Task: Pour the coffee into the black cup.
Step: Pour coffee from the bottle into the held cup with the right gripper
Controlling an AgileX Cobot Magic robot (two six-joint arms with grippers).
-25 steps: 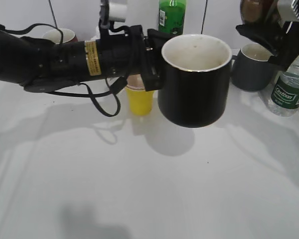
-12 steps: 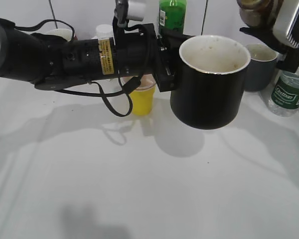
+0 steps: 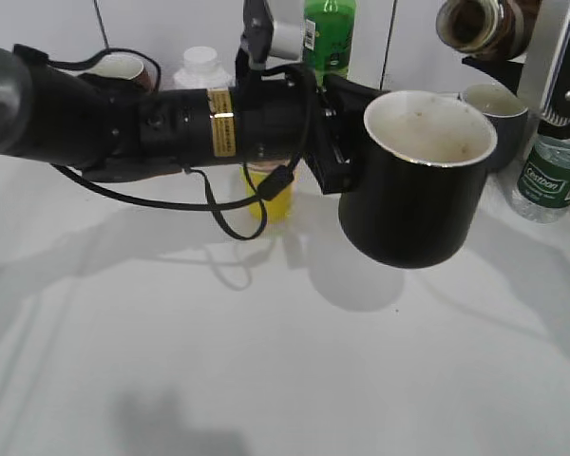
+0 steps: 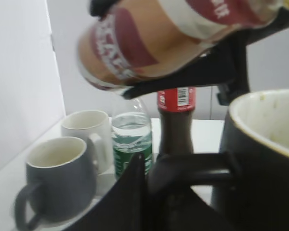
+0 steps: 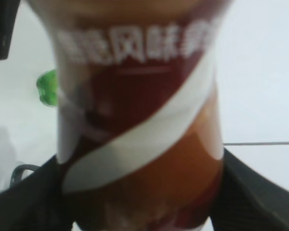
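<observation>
The black cup [image 3: 413, 209], white inside and empty, hangs in the air at the right of centre. My left gripper [image 3: 337, 142] is shut on its handle. In the left wrist view the cup [image 4: 265, 159] fills the right side, with the handle between my jaws [image 4: 168, 183]. The coffee bottle [image 3: 480, 27], brown with a red and white label, is tilted at the top right, with its mouth above and behind the cup's rim. My right gripper [image 3: 513, 47] is shut on it. The bottle also shows in the left wrist view [image 4: 173, 38] and the right wrist view [image 5: 139, 120].
A grey mug [image 3: 494, 104] and a green-labelled water bottle [image 3: 551, 171] stand at the right, behind the cup. A yellow cup [image 3: 271, 195], a green bottle [image 3: 330, 33] and a white-capped bottle [image 3: 201, 66] stand at the back. A white mug [image 4: 86, 134] and a cola bottle [image 4: 176, 125] stand near the grey mug.
My left arm has carried the black cup to the right and a little down. The coffee bottle has tipped further, its mouth now over the cup's far side.
</observation>
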